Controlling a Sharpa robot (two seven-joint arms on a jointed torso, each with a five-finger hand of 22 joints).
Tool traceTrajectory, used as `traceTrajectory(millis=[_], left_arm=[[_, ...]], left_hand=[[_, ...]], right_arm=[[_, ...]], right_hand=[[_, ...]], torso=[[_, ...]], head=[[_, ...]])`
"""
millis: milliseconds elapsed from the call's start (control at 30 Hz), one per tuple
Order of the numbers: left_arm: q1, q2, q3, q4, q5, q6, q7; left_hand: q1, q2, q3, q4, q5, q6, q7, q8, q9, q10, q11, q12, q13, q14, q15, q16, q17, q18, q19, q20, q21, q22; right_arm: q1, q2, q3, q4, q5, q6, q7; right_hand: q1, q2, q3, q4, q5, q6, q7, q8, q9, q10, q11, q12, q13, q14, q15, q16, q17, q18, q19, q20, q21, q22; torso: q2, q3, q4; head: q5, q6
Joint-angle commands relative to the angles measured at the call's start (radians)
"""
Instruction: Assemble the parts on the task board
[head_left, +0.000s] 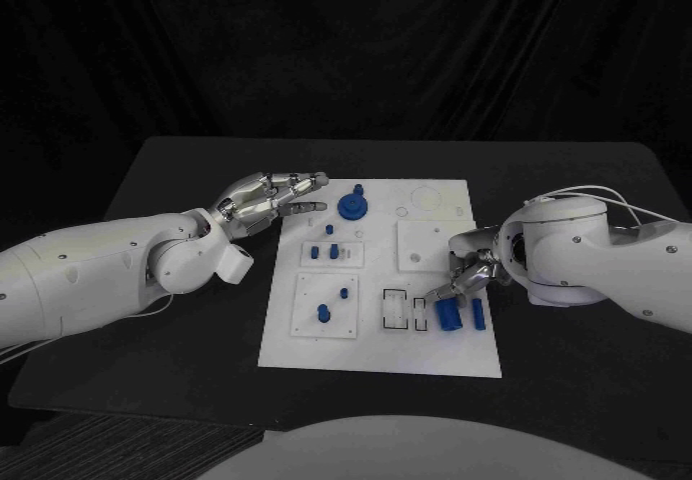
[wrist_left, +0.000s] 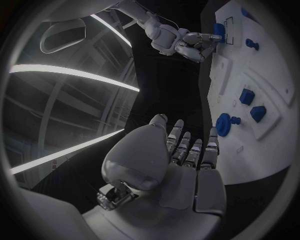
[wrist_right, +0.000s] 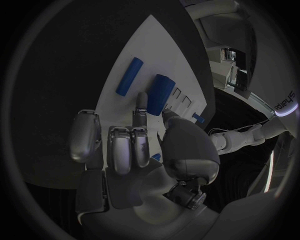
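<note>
Fingertips of the right hand (head_left: 459, 281) touch one of two loose blue cylinders (head_left: 449, 314) at the right edge of the task board (head_left: 433, 350), grip unclear. Left hand (head_left: 270, 200) hovers spread, empty, near one blue disc (head_left: 352, 207).

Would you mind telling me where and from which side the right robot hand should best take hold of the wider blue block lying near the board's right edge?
Grip the wider blue block across its two long sides, coming down from above. It lies flat on the white board, with a slimmer blue piece close beside it, so fingertips probably need to slip into that narrow gap. The right robot hand has its thumb and a finger around one end of it.
</note>
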Motion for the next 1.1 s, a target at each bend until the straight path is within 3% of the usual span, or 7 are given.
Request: traceTrajectory(millis=[33,167,367,433,533,700,1100], left_arm=[[-0.001,0.002,0.001,0.001,0.004,0.016,0.007],[-0.002,0.003,0.001,0.001,0.004,0.019,0.005],[-0.003,0.003,0.001,0.000,0.004,0.022,0.002],[-0.003,0.003,0.001,0.000,0.004,0.023,0.002],[-0.004,0.002,0.001,0.000,0.004,0.024,0.001],[-0.004,0.003,0.001,0.000,0.004,0.026,0.000],[-0.006,0.002,0.001,-0.002,0.004,0.028,-0.001]], left_hand=[[0.008,0.001,0.006,0.000,0.006,0.003,0.004,0.004,0.002,0.000,0.007,0.006,0.000,0.004,0.002,0.005,0.001,0.011,0.004,0.000,0.004,0.002],[0.008,0.001,0.006,-0.001,0.006,0.002,0.004,0.004,0.001,0.000,0.007,0.005,0.000,0.004,0.002,0.005,0.001,0.011,0.004,0.000,0.005,0.003],[0.009,0.001,0.006,-0.001,0.006,0.002,0.004,0.004,0.001,0.000,0.008,0.005,0.000,0.004,0.002,0.005,0.001,0.010,0.005,0.000,0.005,0.004],[0.009,0.001,0.007,-0.001,0.006,0.001,0.004,0.003,0.001,0.000,0.008,0.004,0.000,0.004,0.002,0.005,0.001,0.010,0.006,0.001,0.006,0.005],[0.010,0.001,0.008,-0.001,0.007,0.000,0.005,0.003,0.001,0.000,0.008,0.005,0.000,0.004,0.003,0.005,0.001,0.010,0.007,0.001,0.006,0.007],[0.010,0.001,0.008,-0.001,0.007,0.000,0.005,0.003,0.001,0.000,0.009,0.004,-0.001,0.004,0.003,0.005,0.001,0.010,0.008,0.001,0.007,0.008],[0.013,0.001,0.011,-0.002,0.008,-0.001,0.006,0.003,0.001,0.000,0.009,0.004,-0.001,0.004,0.004,0.005,0.001,0.010,0.009,0.002,0.008,0.008]], right_arm=[[-0.008,0.005,0.000,-0.005,0.001,0.014,-0.018],[-0.016,0.010,0.000,-0.010,0.001,0.019,-0.019],[-0.022,0.015,0.000,-0.014,0.001,0.024,-0.020],[-0.023,0.015,0.000,-0.015,0.001,0.026,-0.019],[-0.023,0.016,0.000,-0.016,0.002,0.025,-0.014],[-0.024,0.014,0.000,-0.015,0.023,0.000,0.001],[-0.024,-0.008,0.000,-0.005,0.133,-0.094,0.035]], right_hand=[[0.008,-0.002,-0.006,0.002,0.007,-0.007,0.001,0.005,0.005,0.104,-0.006,0.003,0.263,0.104,-0.008,0.003,0.263,0.010,-0.003,-0.003,-0.007,0.155],[0.014,0.000,-0.009,0.001,0.014,-0.025,0.003,0.004,0.024,0.104,-0.004,0.003,0.263,0.104,-0.007,0.003,0.263,0.012,-0.006,-0.003,-0.021,0.151],[0.030,-0.001,-0.016,-0.003,0.120,-0.069,0.009,0.010,0.091,0.104,0.000,0.003,0.263,0.102,-0.004,-0.003,0.252,0.018,-0.012,0.000,-0.058,0.141],[0.047,-0.002,-0.011,-0.013,0.185,-0.088,0.011,0.010,0.110,0.104,0.002,0.003,0.263,0.101,-0.003,-0.005,0.248,0.019,-0.013,0.001,-0.066,0.139],[0.099,-0.012,0.023,-0.057,0.418,-0.142,0.016,0.024,0.175,0.104,0.007,0.003,0.263,0.098,0.001,-0.011,0.236,0.021,-0.015,0.004,-0.084,0.135],[0.120,-0.020,0.082,-0.086,0.621,-0.171,0.010,0.055,0.247,0.104,0.002,0.003,0.263,0.098,-0.003,-0.012,0.236,0.021,-0.011,0.001,-0.088,0.136],[0.079,-0.034,0.236,-0.132,0.881,-0.200,0.005,0.102,0.367,0.104,-0.005,0.003,0.263,0.096,-0.009,-0.018,0.222,0.021,-0.008,-0.004,-0.098,0.139]], torso=[[0.000,0.0010,0.0000],[0.000,0.0014,0.0010],[0.000,0.0008,0.0006],[0.000,0.0007,0.0010],[-0.001,0.0005,-0.0006],[0.000,0.0009,0.0005],[-0.001,0.0005,-0.0001]], head=[[-0.001,0.000],[-0.002,0.000],[0.001,0.000],[0.000,0.000],[0.002,0.000],[0.002,0.000],[0.008,0.000]])
